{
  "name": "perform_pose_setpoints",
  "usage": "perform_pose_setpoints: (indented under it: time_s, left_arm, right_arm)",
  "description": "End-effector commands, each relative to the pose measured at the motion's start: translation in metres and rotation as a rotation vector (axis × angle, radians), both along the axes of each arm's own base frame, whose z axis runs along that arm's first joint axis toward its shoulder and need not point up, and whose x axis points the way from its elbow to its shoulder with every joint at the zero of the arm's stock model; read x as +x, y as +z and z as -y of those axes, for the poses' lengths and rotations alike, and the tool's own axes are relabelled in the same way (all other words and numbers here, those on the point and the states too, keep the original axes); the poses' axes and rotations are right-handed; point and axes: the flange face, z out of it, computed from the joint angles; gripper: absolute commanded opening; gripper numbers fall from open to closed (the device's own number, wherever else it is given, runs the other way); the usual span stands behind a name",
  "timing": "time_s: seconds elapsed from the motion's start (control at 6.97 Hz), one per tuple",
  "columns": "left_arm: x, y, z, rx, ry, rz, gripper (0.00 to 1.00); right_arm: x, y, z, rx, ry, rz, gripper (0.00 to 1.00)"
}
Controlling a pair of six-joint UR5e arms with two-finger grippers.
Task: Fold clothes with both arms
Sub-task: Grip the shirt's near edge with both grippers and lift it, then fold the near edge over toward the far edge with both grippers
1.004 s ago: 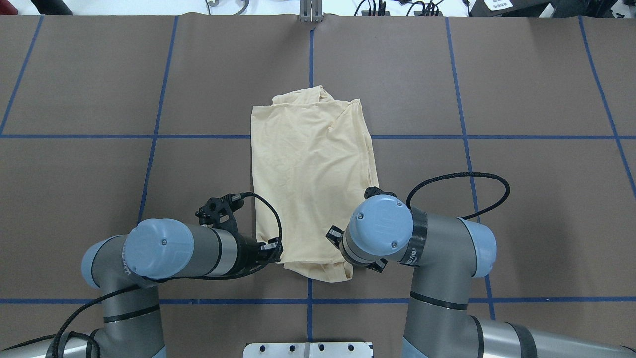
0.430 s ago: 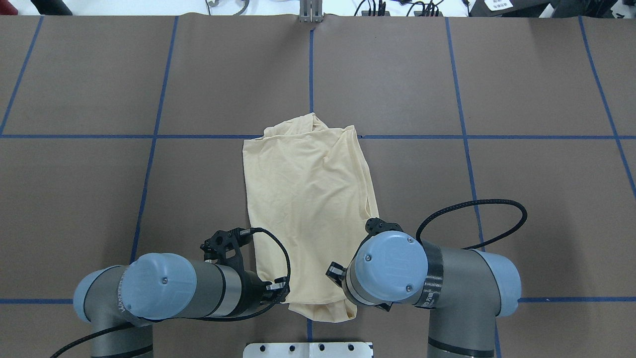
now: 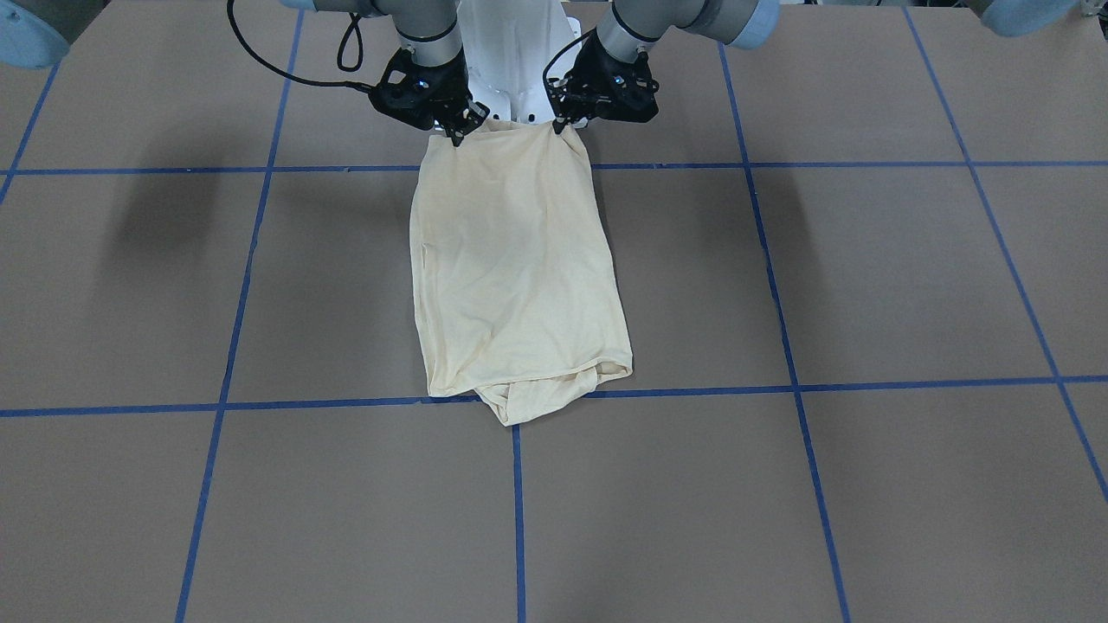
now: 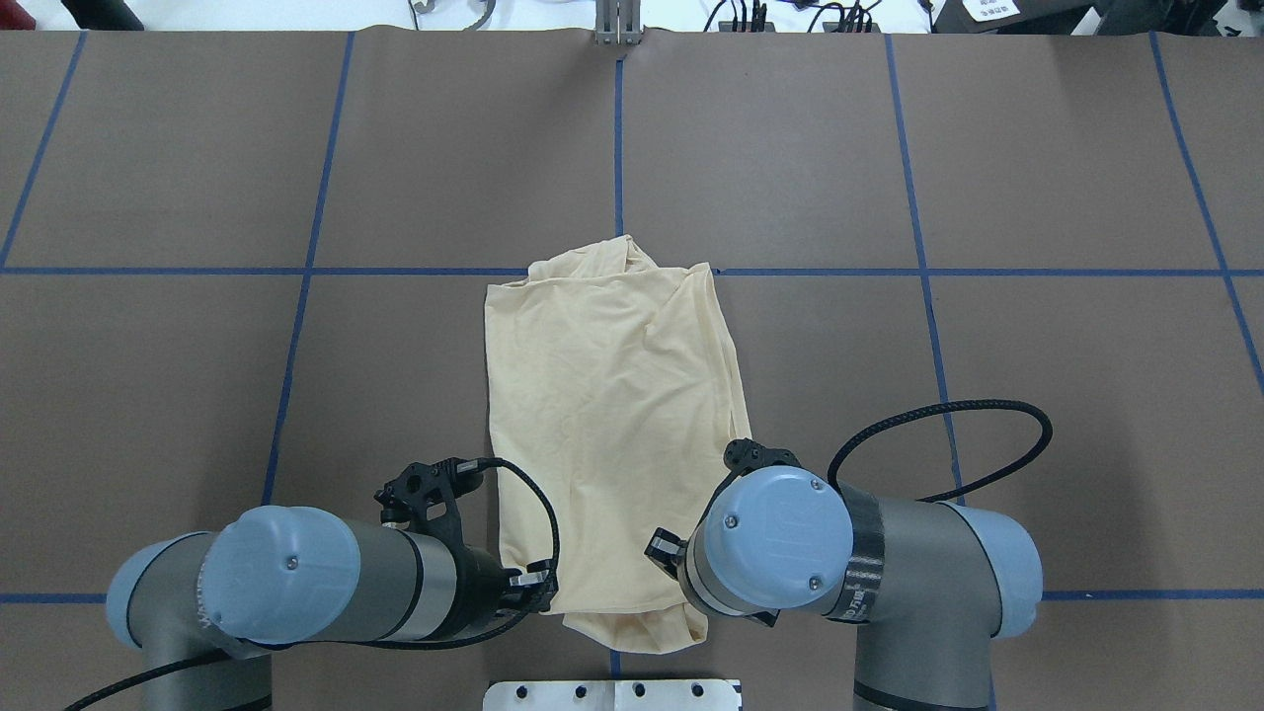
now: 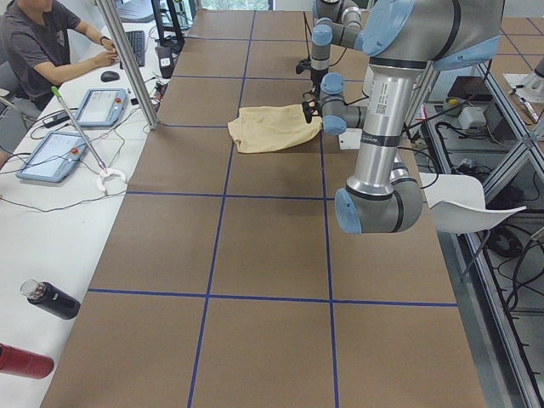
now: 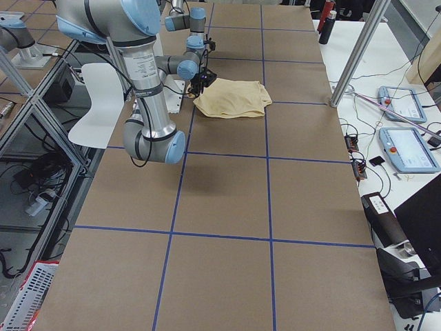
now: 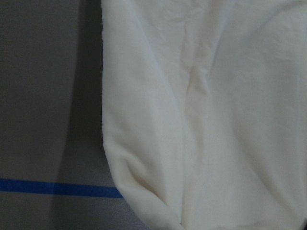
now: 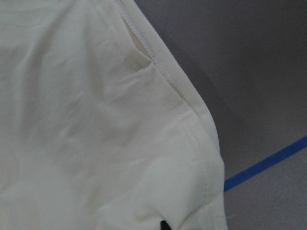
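The pale cream-yellow shirt (image 4: 612, 415) lies folded into a long strip at the table's middle, reaching away from me; its print is hidden. In the front-facing view the shirt (image 3: 519, 277) has its two near corners pinched. My left gripper (image 3: 561, 124) is shut on one corner and my right gripper (image 3: 457, 134) on the other. From overhead my left gripper (image 4: 541, 585) shows at the shirt's near left corner, while the right one is hidden under its wrist (image 4: 775, 543). Both wrist views are filled with cloth (image 7: 216, 120) (image 8: 86, 134).
The brown table (image 4: 987, 395) is marked with blue tape lines. A white base plate (image 4: 612, 694) sits just behind the shirt's near edge. A person (image 5: 42, 42) sits at a side desk with tablets (image 5: 51, 155) and bottles (image 5: 51, 299). A white curved part of my stand sits beside the table.
Both arms have pulled back toward my base, dragging the shirt with them. Its far edge now lies near the cross tape line. Most of the slide came before the last half second.
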Motion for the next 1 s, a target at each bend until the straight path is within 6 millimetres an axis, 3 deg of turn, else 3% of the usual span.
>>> perform_pose_setpoints:
  time_s: [0.0,0.14,0.43,0.57,0.86]
  left_arm:
    - [-0.017,-0.007,0.035,0.012,-0.061,-0.008,0.00]
    - [-0.027,-0.010,0.055,0.015,-0.097,-0.012,0.00]
    - [-0.039,-0.027,0.119,0.004,-0.155,-0.024,0.00]
    - [-0.039,-0.030,0.156,0.039,-0.172,-0.010,0.00]
    - [-0.053,-0.024,0.212,0.086,-0.216,0.026,0.00]
  right_arm:
    - [0.019,-0.002,0.038,0.013,0.056,0.006,0.00]
    - [0.029,-0.012,0.057,0.025,0.086,0.024,0.00]
    - [0.052,-0.023,0.096,0.090,0.115,0.035,0.00]
    - [0.055,-0.029,0.119,0.113,0.130,0.028,0.00]
    - [0.041,-0.026,0.171,0.161,0.132,-0.004,0.00]
